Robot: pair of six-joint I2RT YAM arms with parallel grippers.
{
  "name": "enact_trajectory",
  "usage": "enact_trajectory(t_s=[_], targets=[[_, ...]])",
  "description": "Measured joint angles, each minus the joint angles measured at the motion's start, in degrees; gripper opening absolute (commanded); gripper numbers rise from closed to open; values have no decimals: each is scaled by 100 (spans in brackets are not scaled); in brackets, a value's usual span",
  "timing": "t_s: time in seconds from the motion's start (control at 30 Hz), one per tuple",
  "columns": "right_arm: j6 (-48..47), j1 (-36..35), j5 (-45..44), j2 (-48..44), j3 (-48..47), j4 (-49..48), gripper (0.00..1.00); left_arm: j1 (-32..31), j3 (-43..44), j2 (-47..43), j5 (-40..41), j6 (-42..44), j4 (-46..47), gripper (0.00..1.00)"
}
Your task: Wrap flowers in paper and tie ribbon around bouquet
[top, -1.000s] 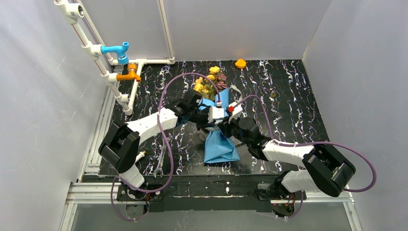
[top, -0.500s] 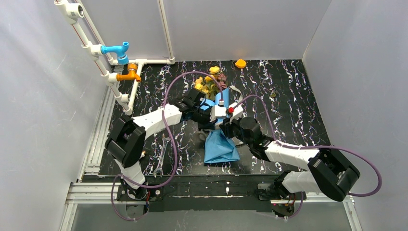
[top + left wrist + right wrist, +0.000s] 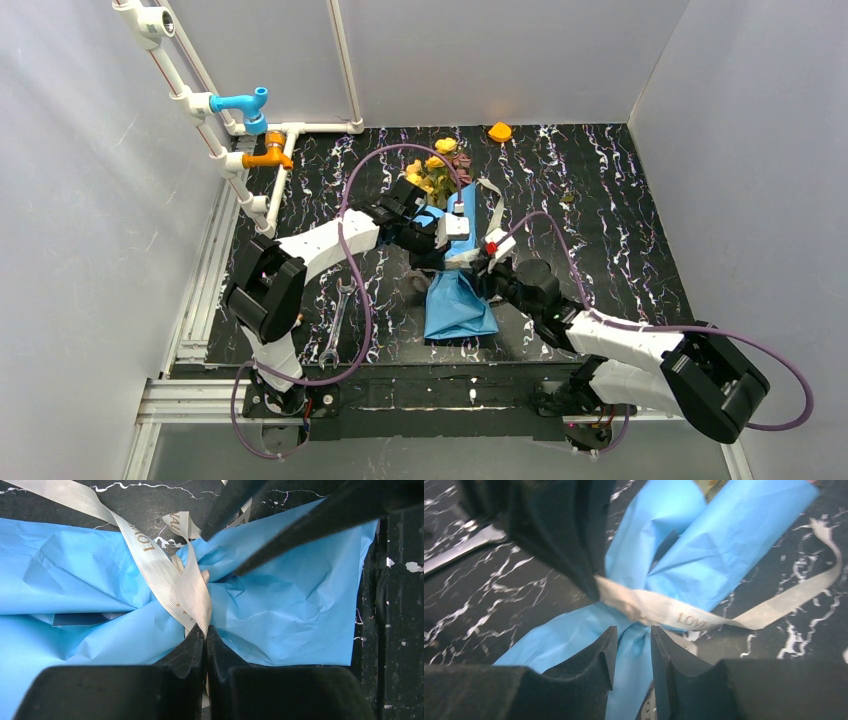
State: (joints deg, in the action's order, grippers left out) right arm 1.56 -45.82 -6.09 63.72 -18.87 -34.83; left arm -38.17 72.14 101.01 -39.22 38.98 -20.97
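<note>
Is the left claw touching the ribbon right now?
Touching. The left wrist view shows the left claw shut on the ribbon, which runs straight into its fingertips.

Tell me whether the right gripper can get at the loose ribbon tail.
Probably yes. The right gripper is open beside the bouquet, and the ribbon tail lies uncovered on the table; the left gripper, shut on the ribbon, is clear of it.
</note>
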Motion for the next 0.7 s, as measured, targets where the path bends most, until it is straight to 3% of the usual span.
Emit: enact_trajectory(t_s=[0.33, 0.5, 0.7], targets=[[-354, -87, 911, 280, 723, -1360, 37, 46, 175, 179, -114, -24, -221, 0], [-852, -118, 1040, 890, 739, -1980, 35, 85, 330, 321, -269, -66, -315, 0], [-1174, -118, 1255, 938, 831, -2726, 38, 116, 431, 358, -404, -173, -352, 0]])
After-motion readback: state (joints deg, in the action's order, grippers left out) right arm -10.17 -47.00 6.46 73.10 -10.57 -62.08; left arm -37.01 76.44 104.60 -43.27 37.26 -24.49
